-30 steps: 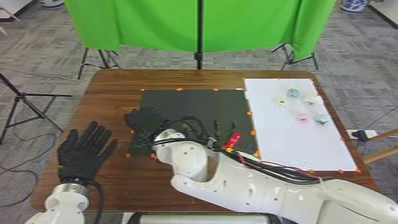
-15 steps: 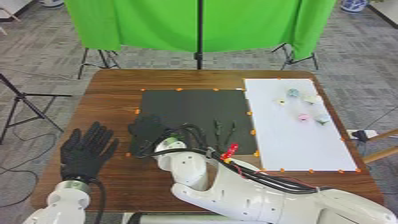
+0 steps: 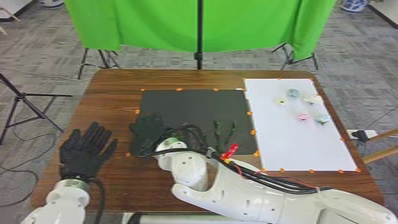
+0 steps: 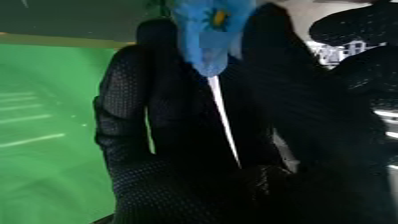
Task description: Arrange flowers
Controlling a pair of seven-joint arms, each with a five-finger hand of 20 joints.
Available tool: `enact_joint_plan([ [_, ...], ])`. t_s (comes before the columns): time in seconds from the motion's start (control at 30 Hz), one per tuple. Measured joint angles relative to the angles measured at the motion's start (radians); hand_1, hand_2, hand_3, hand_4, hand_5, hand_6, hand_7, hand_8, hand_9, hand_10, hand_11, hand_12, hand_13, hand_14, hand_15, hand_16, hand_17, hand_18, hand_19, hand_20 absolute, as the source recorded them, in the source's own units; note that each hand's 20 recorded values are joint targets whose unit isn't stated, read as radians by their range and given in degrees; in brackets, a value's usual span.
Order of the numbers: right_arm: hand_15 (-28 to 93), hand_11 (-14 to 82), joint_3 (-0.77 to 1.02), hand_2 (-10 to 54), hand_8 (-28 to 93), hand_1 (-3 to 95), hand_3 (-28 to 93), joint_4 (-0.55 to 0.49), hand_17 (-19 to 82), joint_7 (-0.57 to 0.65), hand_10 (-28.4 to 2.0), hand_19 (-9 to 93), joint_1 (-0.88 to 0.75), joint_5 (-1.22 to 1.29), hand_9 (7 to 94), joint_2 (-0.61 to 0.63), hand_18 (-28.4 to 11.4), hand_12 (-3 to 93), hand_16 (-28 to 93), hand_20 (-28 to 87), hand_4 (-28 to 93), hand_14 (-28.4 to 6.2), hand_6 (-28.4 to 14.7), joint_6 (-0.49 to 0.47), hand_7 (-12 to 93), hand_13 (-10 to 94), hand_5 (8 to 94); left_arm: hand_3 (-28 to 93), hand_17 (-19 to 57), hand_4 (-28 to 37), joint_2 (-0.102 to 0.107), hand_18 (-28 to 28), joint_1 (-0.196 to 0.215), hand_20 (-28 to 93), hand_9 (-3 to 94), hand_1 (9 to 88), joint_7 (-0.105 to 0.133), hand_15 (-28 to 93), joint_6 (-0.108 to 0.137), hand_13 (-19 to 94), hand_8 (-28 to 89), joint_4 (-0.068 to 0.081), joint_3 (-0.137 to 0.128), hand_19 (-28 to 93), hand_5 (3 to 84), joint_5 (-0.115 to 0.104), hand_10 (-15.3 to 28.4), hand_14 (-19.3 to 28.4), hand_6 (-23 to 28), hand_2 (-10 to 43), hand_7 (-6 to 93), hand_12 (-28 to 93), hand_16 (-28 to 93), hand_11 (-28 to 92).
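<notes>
In the head view, my right hand [image 3: 149,128] is over the left part of the black mat [image 3: 191,105]. Seen from the right wrist, this right hand [image 4: 195,165] has its fingers and thumb closed around a blue flower [image 4: 209,30] with a yellow centre; a thin white line runs down between them. Two thin dark green stems [image 3: 218,131] lie on the mat, right of the hand. Several small flowers, among them a pink flower [image 3: 303,117] and a bluish flower [image 3: 293,93], rest on the white board [image 3: 293,145]. My left hand [image 3: 84,150] is held up with straight fingers left of the mat.
The brown table [image 3: 178,79] extends around the mat and board, whose borders carry small orange markers. My right forearm [image 3: 240,187] with its black cables crosses the table's front and the mat's lower edge. A green cloth [image 3: 160,25] hangs beyond the far edge.
My right hand has shifted a little to the right and toward the table's front. The forearm and cables moved with it, uncovering more of the green stems. The left hand has barely moved.
</notes>
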Motion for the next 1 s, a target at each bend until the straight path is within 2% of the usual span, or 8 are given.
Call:
enact_joint_plan([
  [0.07,61,16.7,0.004,-9.5,-11,48.4,80,-0.004,32,0.004,-21.0,84,-0.003,-0.002,48.5,0.0,-25.6,18.1,20,34,-28,-17.1,-6.5,-0.007,20,48,55.4,78,-5.8,-28.3,-0.001,13.6,-0.005,20,34.5,27.2,0.002,50,0.023,26,-11,-0.008,0.0,38,42.7,-0.007,13.8,13.3,7.6,12.2,20.8,12,-6,31],
  [0.1,61,16.1,0.007,-9.5,-11,47.2,78,-0.007,31,0.006,-21.7,85,-0.005,-0.002,47.1,0.001,-26.1,18.1,19,34,-28,-17.8,-6.9,-0.013,19,46,54.1,78,-5.8,-28.3,-0.001,13.6,-0.007,20,34.5,27.0,0.002,50,0.025,26,-11,-0.008,0.0,39,42.7,-0.008,13.8,13.3,7.6,12.1,20.9,12,-6,31],
  [0.37,62,13.4,0.038,-9.5,-9,40.4,76,-0.077,28,0.029,-24.4,84,-0.03,0.012,40.8,0.02,-27.8,18.1,17,35,-28,-20.8,-9.0,-0.142,14,40,49.5,78,-5.7,-28.3,-0.007,13.5,-0.004,20,34.9,26.1,-0.004,50,0.019,26,-11,-0.007,-0.006,39,42.8,-0.013,13.9,13.5,7.7,11.6,20.6,11,-7,31],
  [0.6,59,11.8,0.101,-9.5,-9,39.0,76,-0.13,23,0.045,-25.9,80,-0.059,0.071,37.2,0.036,-28.3,17.7,14,34,-28,-23.8,-10.0,-0.145,13,31,47.0,78,-5.9,-28.3,-0.026,13.7,0.001,20,34.6,25.9,-0.018,49,0.014,26,-11,-0.006,-0.022,39,42.2,-0.011,14.0,13.9,7.8,11.6,20.1,11,-7,30],
  [0.83,55,11.3,0.279,-9.5,-9,40.7,76,-0.323,22,0.069,-26.4,78,-0.13,0.172,37.3,0.115,-28.4,17.6,11,32,-28,-24.9,-10.5,-0.115,12,30,47.0,77,-6.1,-28.3,-0.05,14.1,0.029,20,34.7,25.8,-0.022,49,-0.016,26,-11,-0.008,-0.044,39,42.2,0.005,14.4,14.1,7.9,11.9,19.9,11,-6,30],
  [1.0,54,11.9,0.428,-9.5,-9,45.8,77,-0.37,22,0.134,-26.7,76,-0.18,0.172,38.0,0.193,-28.3,17.1,10,27,-28,-25.0,-10.8,-0.016,12,29,48.1,77,-6.2,-28.3,-0.058,14.2,0.044,19,34.9,25.8,-0.025,49,-0.039,26,-11,-0.008,-0.05,39,42.4,0.031,14.7,14.3,8.1,12.0,19.5,12,-6,29],
])
